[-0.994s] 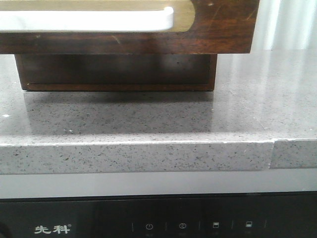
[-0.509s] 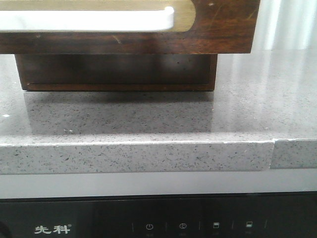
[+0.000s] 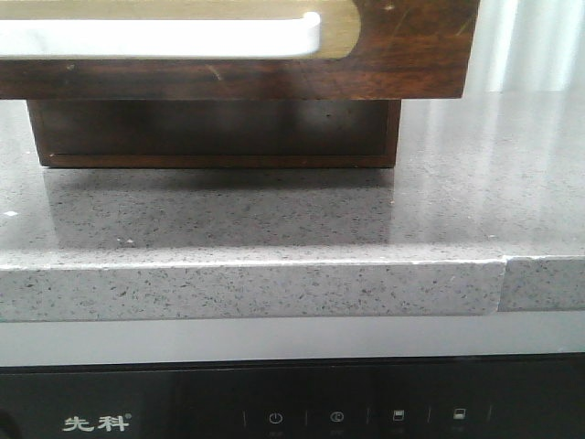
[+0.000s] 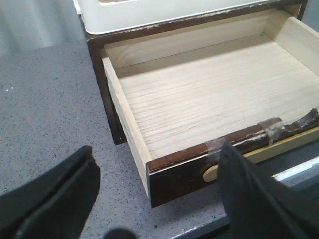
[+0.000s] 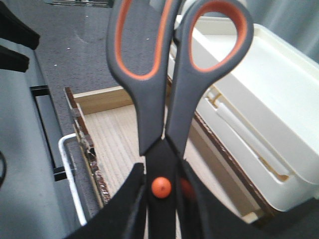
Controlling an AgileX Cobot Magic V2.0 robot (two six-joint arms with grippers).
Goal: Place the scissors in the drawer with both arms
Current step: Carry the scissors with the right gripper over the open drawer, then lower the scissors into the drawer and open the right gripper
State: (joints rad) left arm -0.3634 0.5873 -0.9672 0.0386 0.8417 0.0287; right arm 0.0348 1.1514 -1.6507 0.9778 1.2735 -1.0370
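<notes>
The scissors (image 5: 152,132) have dark grey handles with orange-lined loops and an orange pivot. My right gripper (image 5: 162,186) is shut on their dark blades at the pivot, handles pointing away from it. They hang over the light wood inside of the open drawer (image 5: 112,142). In the left wrist view the drawer (image 4: 214,99) is pulled out and nothing lies in it. My left gripper (image 4: 157,194) is open in front of the drawer's near corner, holding nothing. The front view shows the scratched brown drawer front (image 3: 411,55) with its white bar handle (image 3: 164,37). Neither gripper appears there.
A cream white box (image 5: 269,114) sits on top of the dark wooden cabinet (image 3: 219,133) behind the drawer. The cabinet stands on a grey speckled counter (image 3: 274,219). Below the counter's front edge is a black appliance panel (image 3: 274,416).
</notes>
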